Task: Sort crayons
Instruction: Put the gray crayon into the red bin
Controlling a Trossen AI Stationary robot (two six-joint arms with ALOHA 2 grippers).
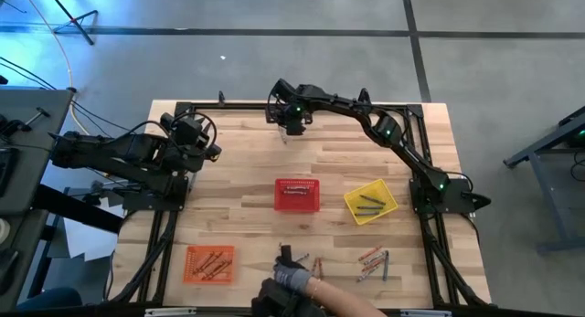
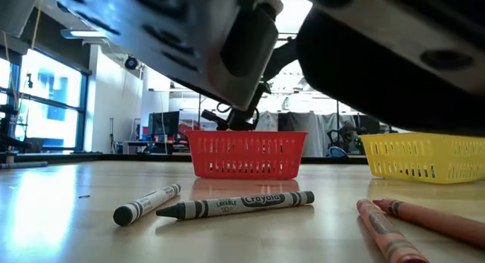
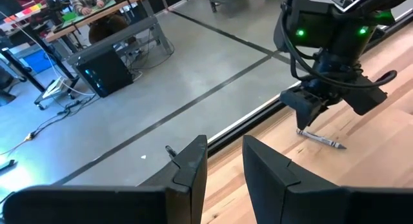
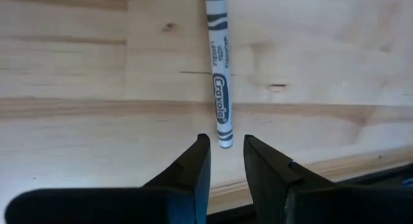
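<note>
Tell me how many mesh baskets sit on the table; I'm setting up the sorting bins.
3: the orange basket near the left front corner, the red basket at the centre, the yellow basket to its right. None seems hidden.

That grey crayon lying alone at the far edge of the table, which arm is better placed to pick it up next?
The right. Its hand hovers directly over the grey crayon, fingers slightly apart and lined up with its near end. The left hand waits at the table's left edge, well away from it.
</note>
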